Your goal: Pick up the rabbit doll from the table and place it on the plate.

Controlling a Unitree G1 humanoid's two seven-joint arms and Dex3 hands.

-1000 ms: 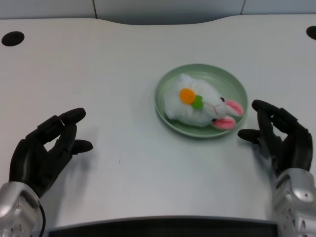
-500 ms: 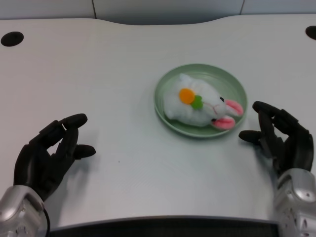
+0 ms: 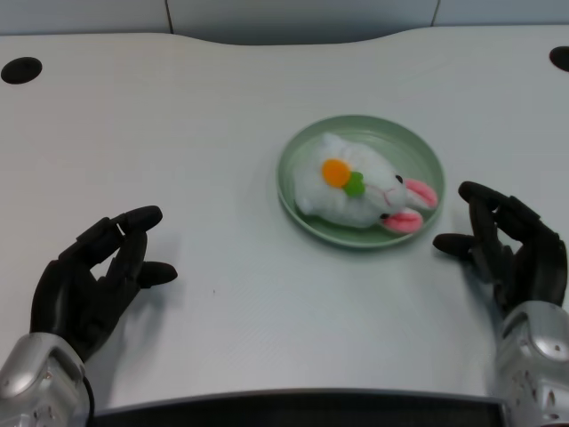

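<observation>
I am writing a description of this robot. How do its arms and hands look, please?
Both forearms are silver metal with small round fasteners near the wrists. The left hand and right hand are matte black, with many jointed fingers. A small pale mark shows on one left finger. A thin black cable shows beside the left wrist.

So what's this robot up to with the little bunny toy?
Its job was to put the rabbit doll on the green plate, and the doll now lies there on its back. Nothing is being held: the left hand hangs open over the white table, well away from the plate. The right hand waits just beside the plate.
</observation>
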